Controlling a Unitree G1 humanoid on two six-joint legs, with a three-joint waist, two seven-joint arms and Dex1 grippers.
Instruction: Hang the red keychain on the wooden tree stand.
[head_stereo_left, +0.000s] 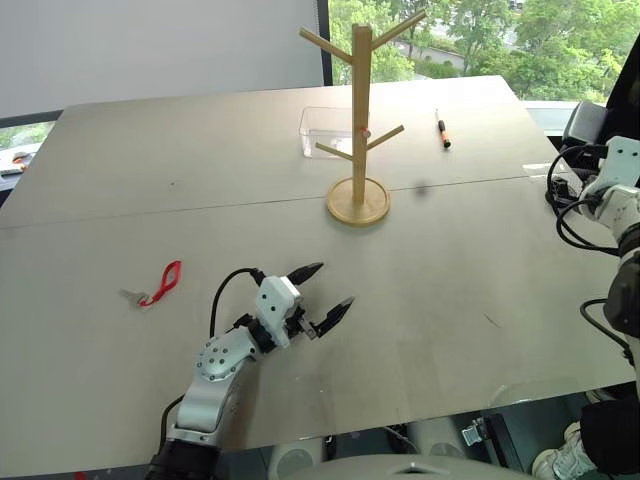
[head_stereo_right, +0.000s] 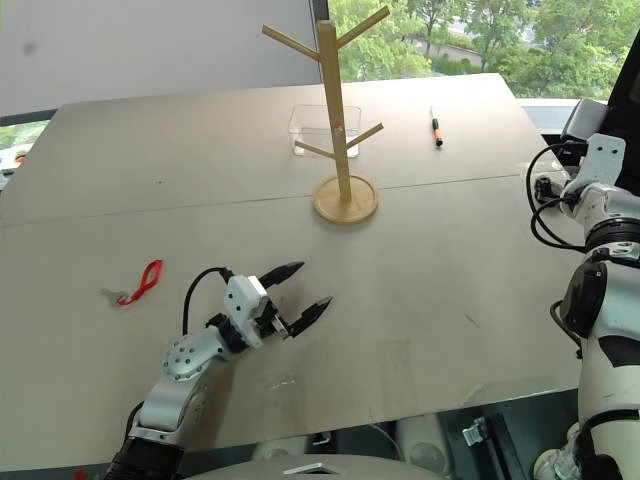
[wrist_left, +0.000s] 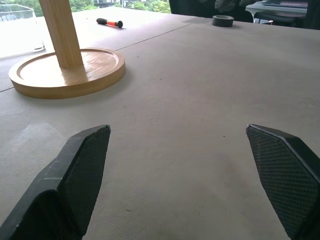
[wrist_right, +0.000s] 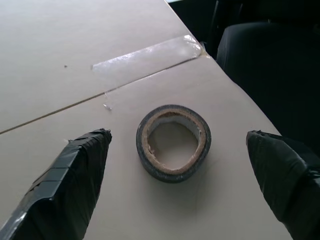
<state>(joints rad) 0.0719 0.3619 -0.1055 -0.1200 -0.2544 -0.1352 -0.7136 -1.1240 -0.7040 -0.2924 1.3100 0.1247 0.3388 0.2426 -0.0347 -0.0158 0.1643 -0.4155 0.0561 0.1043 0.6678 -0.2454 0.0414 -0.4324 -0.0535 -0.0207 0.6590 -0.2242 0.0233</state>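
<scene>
1. Red keychain (head_stereo_left: 165, 281) lies flat on the surface (head_stereo_left: 450, 300) at the left, its silvery metal bit at the end pointing further left; nothing touches it.
2. Left hand (head_stereo_left: 328, 291) hovers low over the surface right of the keychain and well apart from it, fingers (wrist_left: 80, 175) spread wide and grasping nothing.
3. Wooden tree stand (head_stereo_left: 360, 120) stands upright further back near the middle, on its round disc base, every peg bare.
4. A clear plastic box (head_stereo_left: 322, 132) sits just behind the stand.
5. A black-and-orange pen (head_stereo_left: 441, 130) lies right of the stand.
6. Right hand (wrist_right: 175, 150) is at the far right edge, fingers (wrist_right: 75, 175) released wide, above a roll of dark tape (wrist_right: 173, 142) lying flat on the surface.
</scene>
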